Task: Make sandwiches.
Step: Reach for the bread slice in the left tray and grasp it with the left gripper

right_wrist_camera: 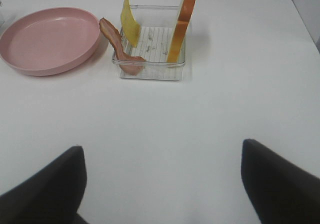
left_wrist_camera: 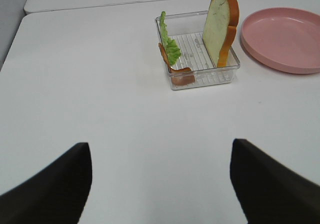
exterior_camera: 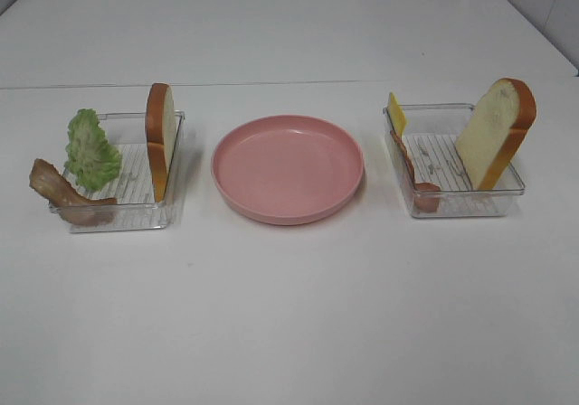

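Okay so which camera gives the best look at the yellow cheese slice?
The right wrist view: the cheese slice stands large and plainly visible in its clear tray. The exterior high view shows only a small yellow corner; the left wrist view misses it entirely.

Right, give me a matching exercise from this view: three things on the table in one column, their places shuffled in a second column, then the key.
Things
1. lettuce
2. cheese slice
3. pink plate

Places
A. in the right clear tray
B. in the left clear tray
C. between those trays, with nothing on it

Pairs: 1-B, 2-A, 3-C
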Robot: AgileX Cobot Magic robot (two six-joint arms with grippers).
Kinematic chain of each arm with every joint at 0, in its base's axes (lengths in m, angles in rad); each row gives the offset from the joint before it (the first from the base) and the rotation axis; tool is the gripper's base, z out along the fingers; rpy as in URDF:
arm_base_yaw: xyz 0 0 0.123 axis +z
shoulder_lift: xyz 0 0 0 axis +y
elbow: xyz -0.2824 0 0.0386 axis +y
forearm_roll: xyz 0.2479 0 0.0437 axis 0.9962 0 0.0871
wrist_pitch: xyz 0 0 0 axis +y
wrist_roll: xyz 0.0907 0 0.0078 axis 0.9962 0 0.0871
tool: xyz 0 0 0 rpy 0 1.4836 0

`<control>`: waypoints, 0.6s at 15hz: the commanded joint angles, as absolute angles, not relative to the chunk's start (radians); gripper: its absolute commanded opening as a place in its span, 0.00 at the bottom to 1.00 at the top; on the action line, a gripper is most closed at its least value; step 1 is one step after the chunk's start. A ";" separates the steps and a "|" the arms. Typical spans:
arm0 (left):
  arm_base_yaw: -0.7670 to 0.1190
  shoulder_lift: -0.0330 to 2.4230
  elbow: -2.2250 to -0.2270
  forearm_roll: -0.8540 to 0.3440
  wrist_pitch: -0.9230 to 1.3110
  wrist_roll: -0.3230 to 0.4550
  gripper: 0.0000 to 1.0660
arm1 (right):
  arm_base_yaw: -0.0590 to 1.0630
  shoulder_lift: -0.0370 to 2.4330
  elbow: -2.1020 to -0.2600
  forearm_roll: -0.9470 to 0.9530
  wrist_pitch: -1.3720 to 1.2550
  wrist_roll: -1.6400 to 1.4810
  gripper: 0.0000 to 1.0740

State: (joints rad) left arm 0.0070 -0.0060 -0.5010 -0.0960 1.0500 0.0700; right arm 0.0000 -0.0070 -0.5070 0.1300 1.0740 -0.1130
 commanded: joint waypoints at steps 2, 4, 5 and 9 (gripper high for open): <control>0.004 -0.024 -0.499 -0.105 1.040 0.071 0.68 | 0.000 -0.019 -0.504 0.129 1.064 -0.115 0.75; 0.004 -0.024 -0.499 -0.105 1.040 0.071 0.68 | 0.000 -0.019 -0.504 0.129 1.064 -0.115 0.75; 0.004 -0.024 -0.499 -0.105 1.040 0.071 0.68 | 0.000 -0.019 -0.504 0.129 1.064 -0.115 0.75; 0.004 -0.024 -0.499 -0.105 1.040 0.071 0.68 | 0.000 -0.019 -0.504 0.129 1.064 -0.115 0.75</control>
